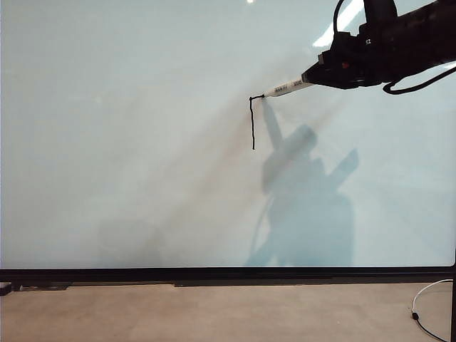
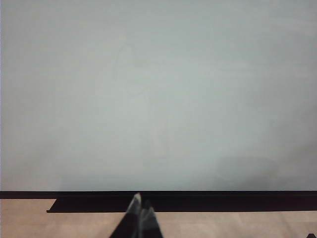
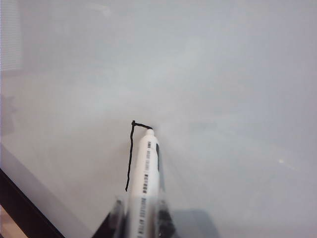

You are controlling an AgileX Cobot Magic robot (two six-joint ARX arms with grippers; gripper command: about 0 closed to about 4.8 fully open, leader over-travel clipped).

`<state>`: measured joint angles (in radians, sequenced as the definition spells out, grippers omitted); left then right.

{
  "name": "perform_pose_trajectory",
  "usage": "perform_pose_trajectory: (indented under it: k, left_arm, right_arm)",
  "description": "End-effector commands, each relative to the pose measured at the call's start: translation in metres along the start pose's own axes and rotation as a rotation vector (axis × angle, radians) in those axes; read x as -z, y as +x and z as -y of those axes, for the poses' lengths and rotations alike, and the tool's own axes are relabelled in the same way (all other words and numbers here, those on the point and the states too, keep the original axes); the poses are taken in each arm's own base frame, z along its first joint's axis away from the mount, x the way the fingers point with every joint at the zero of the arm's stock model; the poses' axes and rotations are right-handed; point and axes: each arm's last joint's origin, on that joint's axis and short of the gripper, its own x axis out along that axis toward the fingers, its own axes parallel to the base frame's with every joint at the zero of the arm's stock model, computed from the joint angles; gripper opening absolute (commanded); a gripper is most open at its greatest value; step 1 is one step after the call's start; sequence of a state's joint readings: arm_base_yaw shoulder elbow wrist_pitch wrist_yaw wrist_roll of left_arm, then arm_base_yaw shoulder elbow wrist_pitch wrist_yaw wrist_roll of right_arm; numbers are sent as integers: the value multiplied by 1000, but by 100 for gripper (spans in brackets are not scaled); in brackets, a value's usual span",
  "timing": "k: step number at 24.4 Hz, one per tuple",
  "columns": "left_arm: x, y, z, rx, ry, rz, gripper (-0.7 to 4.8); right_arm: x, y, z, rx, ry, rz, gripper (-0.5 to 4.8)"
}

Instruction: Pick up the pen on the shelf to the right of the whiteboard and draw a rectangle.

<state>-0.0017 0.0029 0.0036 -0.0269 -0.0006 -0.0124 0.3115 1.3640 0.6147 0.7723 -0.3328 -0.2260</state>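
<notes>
Item: whiteboard (image 1: 128, 142). Large glossy pale board, standing behind the counter (image 1: 214, 313), its black frame edge running along the bottom, ceiling lights reflecting near its top edge.

Item: pen (image 1: 288, 88). White barrel, dark printing, tip touching the board in the upper part, right of centre. The right wrist view is showing the tip sitting at the end of the fresh line.

Item: rectangle (image 1: 253, 121), incomplete. One wobbly vertical stroke and a very short horizontal stub at its top end are showing; the stub is running from the stroke's top corner to the pen tip. No right side and no bottom side are showing.

Item: right hand (image 1: 313, 77). Reaching in from the board's upper right corner, clamped on the pen's rear end, the barrel sticking out toward the board's left edge.

Item: left hand (image 2: 140, 210). Sitting low by the board's bottom edge, well apart from the drawing, fingers (image 2: 134, 204) lying together with nothing between them.

Step in hand, as judged: drawing, with the top side just beginning.

Next move, as judged: it is calling for the tip staying pressed on the board while travelling level toward the right edge, about as far as the vertical stroke is long, before turning down. Uneven pressure is risking gaps or further wobble.
</notes>
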Motion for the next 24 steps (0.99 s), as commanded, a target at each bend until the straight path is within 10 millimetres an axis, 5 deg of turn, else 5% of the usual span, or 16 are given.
perform_pose_trajectory:
  k: [1,24]
  left_arm:
    - [-2,0,0,5,5,9,-5]
    - [-1,0,0,4,5,8,-4]
  right_arm:
    - [-3,-1,5,59,-10,9,-6]
    - [0,-26,8,140,-20,16,-6]
